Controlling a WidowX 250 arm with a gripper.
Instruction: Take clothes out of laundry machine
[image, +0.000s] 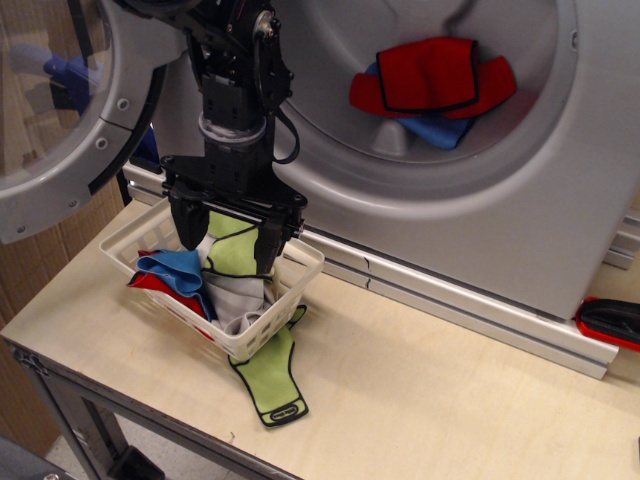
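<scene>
A red cloth (432, 74) with black piping and a blue cloth (440, 130) lie in the washer (500, 190) drum, its door (70, 110) swung open to the left. Below the opening, the basket (290, 290) holds blue, red, grey and green pieces, one green cloth (270, 375) lying partly under it on the table (450, 400). The gripper (228, 240) hangs over the basket, fingers spread wide, touching the green piece (235, 255) between them without clamping it.

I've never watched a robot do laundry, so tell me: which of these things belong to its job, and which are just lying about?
Part of the job:
- laundry machine, door open
- red cloth and blue cloth in the drum
- gripper, open over the basket
- green cloth and blue piece already in the basket
- white basket

Just lying about:
- red-and-black object at the table's right edge
</scene>
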